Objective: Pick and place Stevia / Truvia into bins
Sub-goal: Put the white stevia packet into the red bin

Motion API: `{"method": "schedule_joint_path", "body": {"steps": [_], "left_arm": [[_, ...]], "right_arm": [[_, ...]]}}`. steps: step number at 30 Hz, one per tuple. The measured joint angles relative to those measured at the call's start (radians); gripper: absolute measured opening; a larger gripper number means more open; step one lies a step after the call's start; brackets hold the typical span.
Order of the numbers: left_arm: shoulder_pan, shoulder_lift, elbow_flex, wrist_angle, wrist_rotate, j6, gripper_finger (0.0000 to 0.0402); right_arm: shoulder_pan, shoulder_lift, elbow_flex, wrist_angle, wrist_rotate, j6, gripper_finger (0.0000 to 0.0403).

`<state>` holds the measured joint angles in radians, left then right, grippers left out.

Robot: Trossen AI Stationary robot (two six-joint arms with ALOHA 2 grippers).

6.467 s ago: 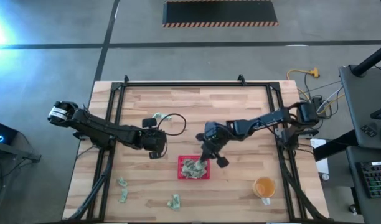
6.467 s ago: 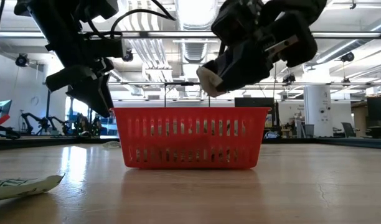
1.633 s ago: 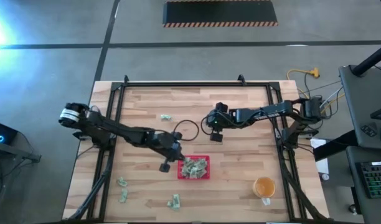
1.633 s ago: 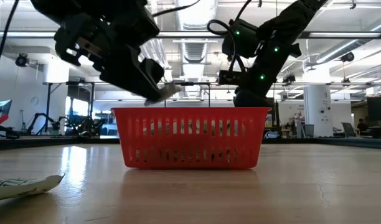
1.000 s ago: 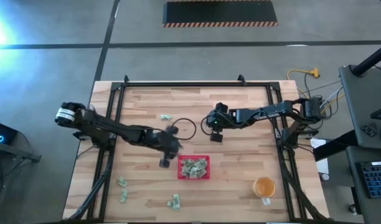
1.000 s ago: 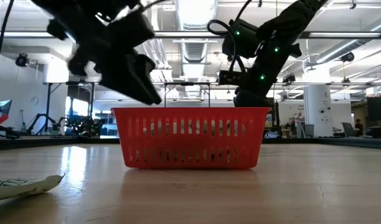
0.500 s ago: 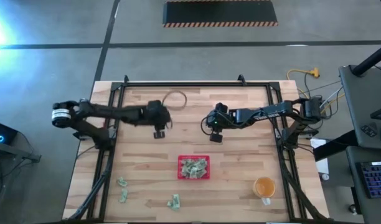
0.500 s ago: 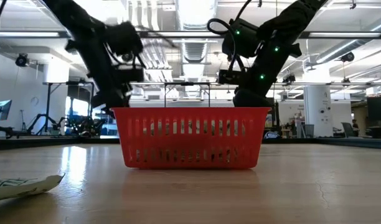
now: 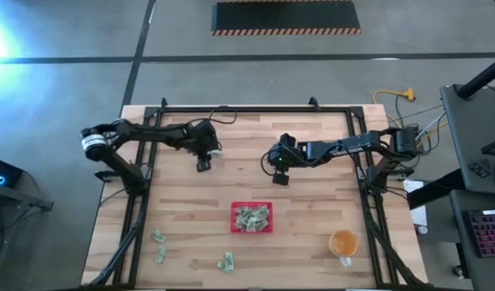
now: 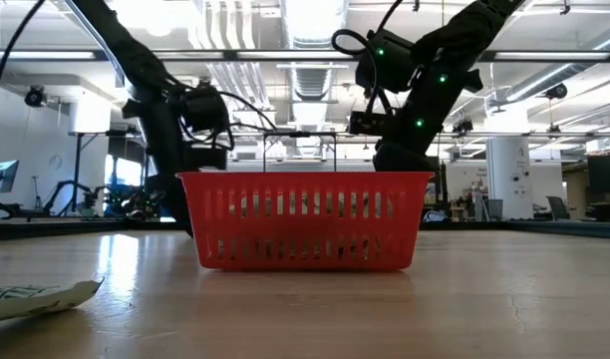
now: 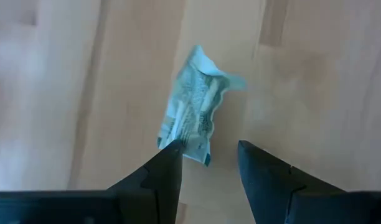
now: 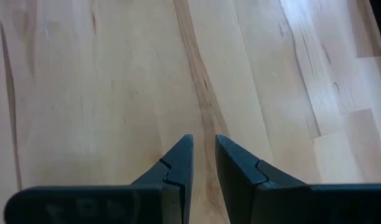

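The left pincer (image 11: 207, 163) hangs over the far left part of the tabletop (image 9: 312, 218) with its fingers parted by a moderate gap and nothing between them. In the left wrist view a crumpled pale green sachet (image 11: 195, 116) lies flat on the wood just ahead of the fingertips (image 11: 172, 148), its near end beside one tip; I cannot tell whether that tip touches the paper. From above, the same left pincer (image 9: 204, 155) sits well apart from the red tray (image 9: 234, 227).

The right pincer (image 12: 202, 152) hovers over bare wood near the middle of the tabletop, its fingers almost together with only a narrow slit between them, gripping nothing. In the high view it (image 9: 281, 168) lies beyond the tray, on the far side of it.

The red tray stands near the centre front and holds a heap of green and white sachets (image 9: 252, 217). In the low view its slotted red wall (image 10: 305, 231) fills the middle, and both arms show behind it.

Three more sachets lie loose on the near left of the tabletop: two together by the left edge (image 9: 159, 245) and one closer to the tray's front (image 9: 226, 262). One loose packet (image 10: 36, 297) also shows at the low view's edge.

A round orange cup (image 9: 343, 242) stands at the near right, well apart from the tray.
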<state>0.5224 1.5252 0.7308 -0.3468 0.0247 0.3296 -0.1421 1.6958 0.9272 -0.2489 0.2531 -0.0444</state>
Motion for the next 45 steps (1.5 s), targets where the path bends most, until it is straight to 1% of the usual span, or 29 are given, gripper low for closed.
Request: {"method": "schedule_joint_path", "body": {"steps": [3, 6, 9, 14, 15, 20, 25, 30, 35, 40, 45], "left_arm": [[0.002, 0.030, 0.009, -0.001, 0.006, 0.002, 0.0135], [0.003, 0.044, 0.011, -0.002, 0.008, 0.002, 0.0118], [0.002, 0.041, 0.011, -0.003, 0.011, 0.002, 0.0086], [0.002, 0.028, 0.009, 0.004, -0.001, -0.001, 0.0015], [0.002, 0.025, 0.009, 0.004, -0.005, -0.004, 0.0008], [-0.005, 0.006, 0.007, -0.007, -0.017, -0.022, 0.0002], [-0.040, -0.054, 0.005, -0.013, 0.016, -0.070, 0.0001], [-0.128, -0.144, 0.002, -0.012, 0.103, -0.114, 0.0000], [-0.274, -0.212, 0.001, 0.035, 0.115, -0.144, 0.0000], [-0.434, -0.226, 0.000, 0.186, 0.115, -0.167, 0.0000], [-0.560, -0.199, 0.004, 0.322, 0.116, -0.167, 0.0000]], "right_arm": [[0.000, 0.000, 0.000, 0.001, 0.000, 0.000, 0.0057], [0.000, 0.000, 0.000, 0.001, 0.000, 0.000, 0.0057], [0.000, 0.000, 0.000, 0.001, 0.000, 0.000, 0.0057], [0.000, 0.000, 0.000, 0.001, 0.000, 0.000, 0.0057], [0.000, 0.000, 0.000, 0.001, 0.000, 0.000, 0.0057], [0.000, 0.000, 0.000, 0.001, 0.000, 0.000, 0.0057], [0.000, 0.000, 0.000, 0.001, 0.000, 0.000, 0.0057], [0.000, 0.006, 0.000, 0.002, 0.000, -0.011, 0.0057], [0.000, 0.013, 0.000, 0.012, 0.001, -0.016, 0.0056], [0.000, 0.014, 0.000, 0.028, 0.001, -0.018, 0.0056], [0.000, 0.014, 0.000, 0.029, 0.001, -0.015, 0.0056]]}}
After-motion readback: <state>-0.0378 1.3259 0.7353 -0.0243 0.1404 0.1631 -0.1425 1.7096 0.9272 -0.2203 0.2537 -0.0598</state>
